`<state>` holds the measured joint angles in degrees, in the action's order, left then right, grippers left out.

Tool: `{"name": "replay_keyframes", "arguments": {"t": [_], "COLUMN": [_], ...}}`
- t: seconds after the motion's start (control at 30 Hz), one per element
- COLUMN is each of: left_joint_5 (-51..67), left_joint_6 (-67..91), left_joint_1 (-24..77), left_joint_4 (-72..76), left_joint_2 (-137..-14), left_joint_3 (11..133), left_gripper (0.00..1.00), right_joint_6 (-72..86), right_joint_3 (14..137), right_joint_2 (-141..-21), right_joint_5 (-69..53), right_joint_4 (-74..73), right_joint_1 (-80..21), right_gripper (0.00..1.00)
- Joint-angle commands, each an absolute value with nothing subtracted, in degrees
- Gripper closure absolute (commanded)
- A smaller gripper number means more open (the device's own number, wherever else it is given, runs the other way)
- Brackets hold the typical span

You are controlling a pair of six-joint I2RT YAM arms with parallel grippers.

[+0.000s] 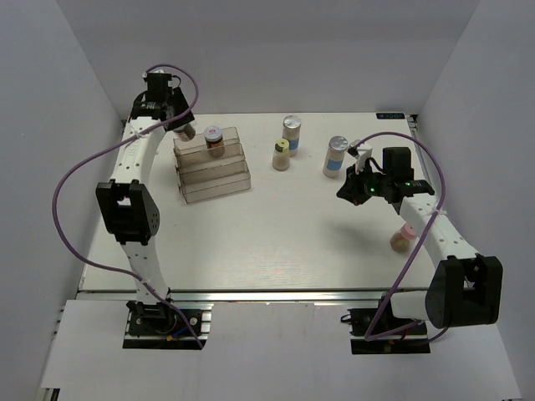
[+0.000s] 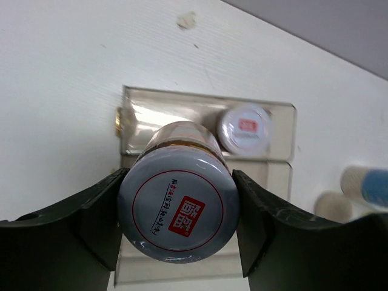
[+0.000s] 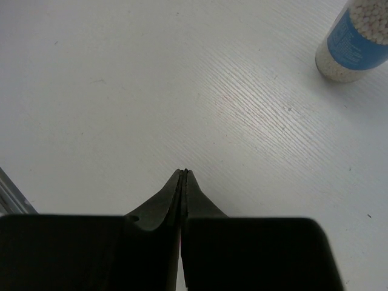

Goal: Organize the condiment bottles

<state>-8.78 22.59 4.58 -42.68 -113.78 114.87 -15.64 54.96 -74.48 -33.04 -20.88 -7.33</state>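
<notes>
Jar (image 2: pixel 177 216) clamped in left hand (image 2: pixel 179 209) over rack (image 2: pixel 282 116); right hand (image 3: pixel 183 176) pinched together over table (image 3: pixel 121 91)

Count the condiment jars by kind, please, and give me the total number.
Tall white jars with silver caps: 2
Dark jars with red-marked lids: 2
Yellow-lidded jar: 1
Pink-lidded tan jar: 1
Total: 6
</notes>
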Motion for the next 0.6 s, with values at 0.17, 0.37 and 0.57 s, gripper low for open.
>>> {"name": "replay_keyframes", "arguments": {"t": [0.17,0.37,0.57], "left_joint_5": [-10.28,-9.06,-9.14], "left_joint_6": [23.55,24.08,23.73], "left_joint_1": [2.46,2.37,2.37], "left_joint_4": [-36.39,-36.21,-35.51], "left_joint_2": [-120.84,-124.27,-125.86], "left_joint_3": [123.4,125.24,125.16], "left_gripper": [1.0,1.0,1.0], "right_joint_6": [-16.0,-16.26,-16.17], "right_joint_3": [57.04,56.95,56.87], "right_joint_2": [-74.18,-74.09,-74.18], "right_joint_5": [-32.52,-31.82,-31.73], "right_joint_4": [-20.21,-20.3,-20.39], "right_joint_1": [-7.56,-7.56,-7.56], "right_gripper": [1.0,1.0,1.0]}}
